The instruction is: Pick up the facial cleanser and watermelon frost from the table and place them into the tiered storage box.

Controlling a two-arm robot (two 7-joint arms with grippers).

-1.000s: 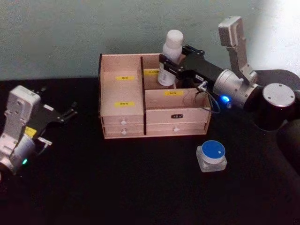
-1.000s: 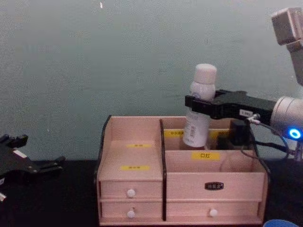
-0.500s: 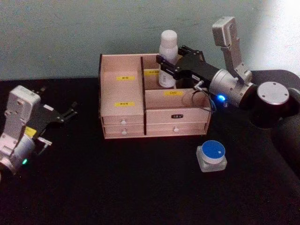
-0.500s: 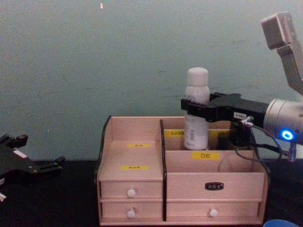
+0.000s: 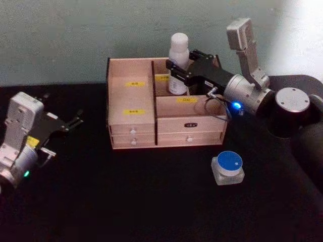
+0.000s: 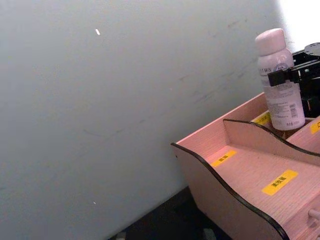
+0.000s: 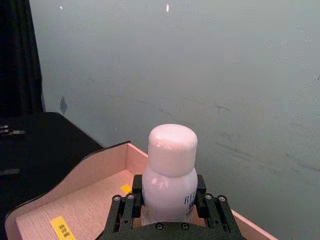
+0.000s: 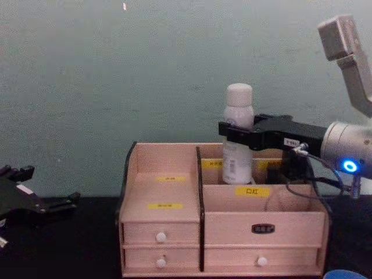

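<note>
Clamping the white bottle [image 5: 179, 50] just below its cap, the right gripper [image 5: 177, 70] reaches over the tiered storage box [image 5: 131, 108] from the right, with its fingers closed against the bottle's sides. Bottle upright, lower part inside the left one of the two rear compartments in the box's right half. Cannot tell whether its base touches the compartment floor. Blue-lidded jar [image 5: 228, 166] sits on the black surface [image 5: 151, 191], nearer than the box and to its right, apart from it. Left gripper [image 5: 60, 118] parked low at the left, fingers spread, holding nothing.
</note>
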